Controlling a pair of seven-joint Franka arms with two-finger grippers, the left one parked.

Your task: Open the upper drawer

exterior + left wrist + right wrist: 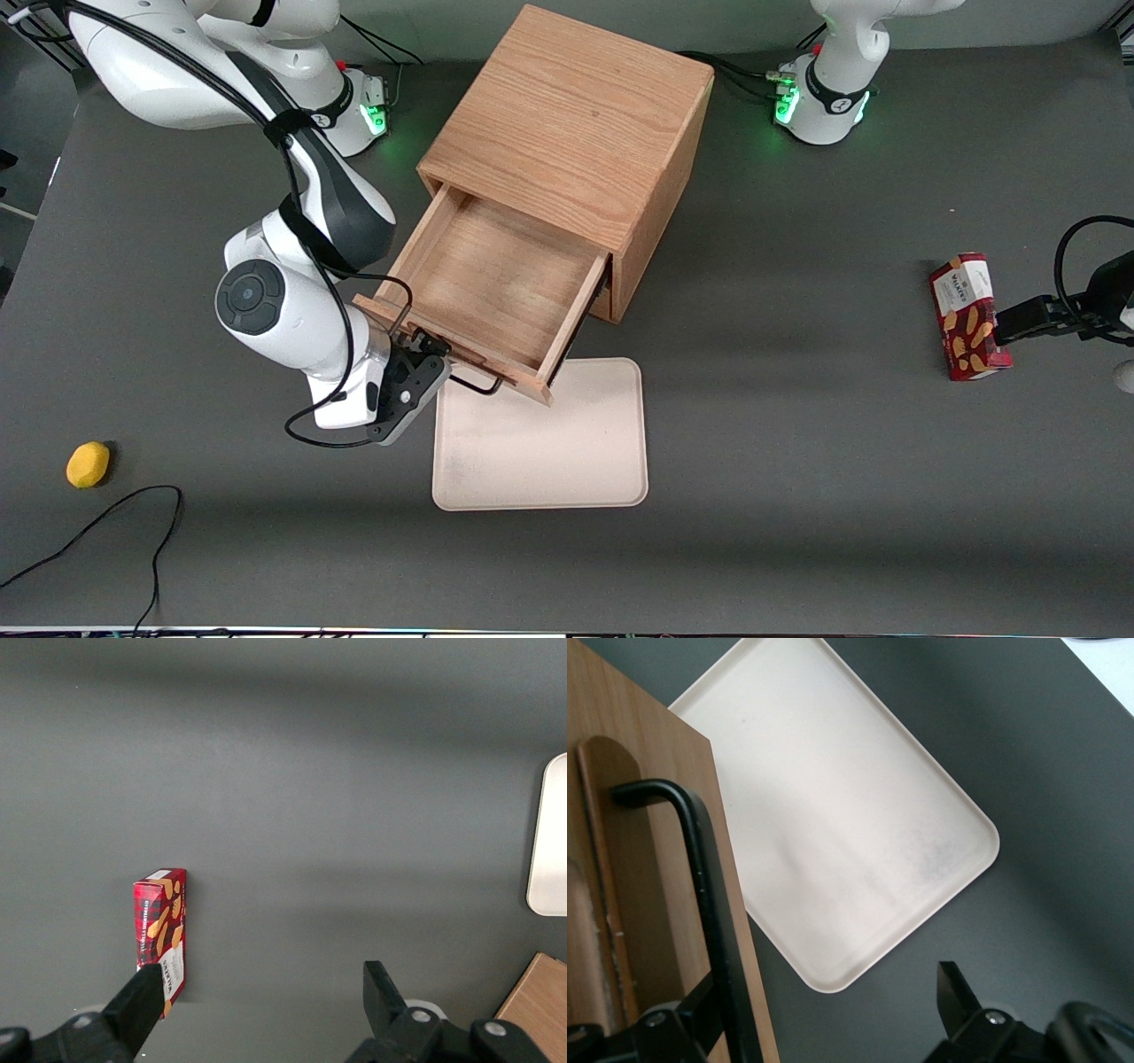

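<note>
The upper drawer (496,275) of the oak cabinet (576,115) stands pulled far out, and its shallow wooden inside is bare. Its thin black wire handle (474,385) runs along the drawer front, nearest the front camera. My right gripper (430,347) is at that handle, at the end toward the working arm's side. In the right wrist view the gripper (828,992) is open, with the handle (709,877) just inside one finger (700,1010) and against the drawer front (647,859). The lower drawer is hidden under the upper one.
A cream tray (540,443) lies flat on the table, partly under the open drawer front; it also shows in the right wrist view (842,815). A yellow object (89,464) lies toward the working arm's end. A red biscuit box (967,316) lies toward the parked arm's end.
</note>
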